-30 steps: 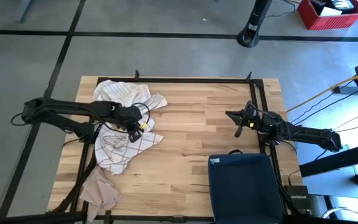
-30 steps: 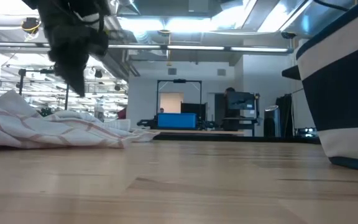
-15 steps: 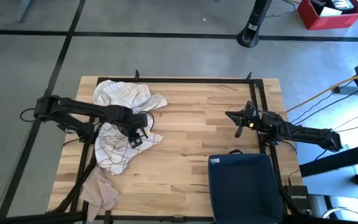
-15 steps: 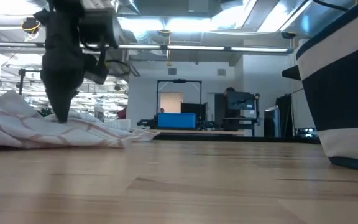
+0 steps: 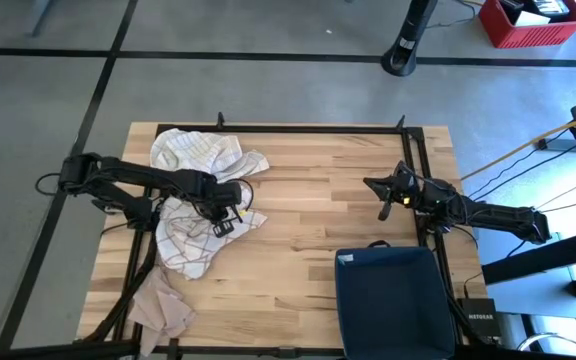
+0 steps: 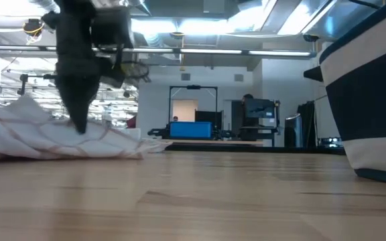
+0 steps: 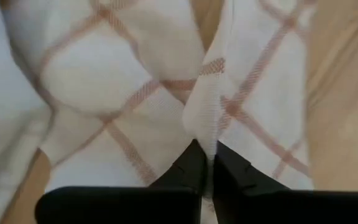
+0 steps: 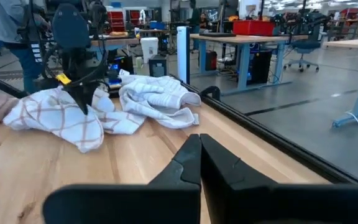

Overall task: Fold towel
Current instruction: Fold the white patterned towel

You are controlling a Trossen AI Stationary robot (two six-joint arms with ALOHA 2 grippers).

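left gripper [image 7: 206,163] pinching a fold of checked towel [image 5: 193,232], seemingly, fabric hiding fingertips, right gripper [image 8: 200,152] pressed together

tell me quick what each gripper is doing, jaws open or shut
Left gripper: jaws shut on a fold of the checked towel.
Right gripper: jaws shut, holding nothing, above bare table.
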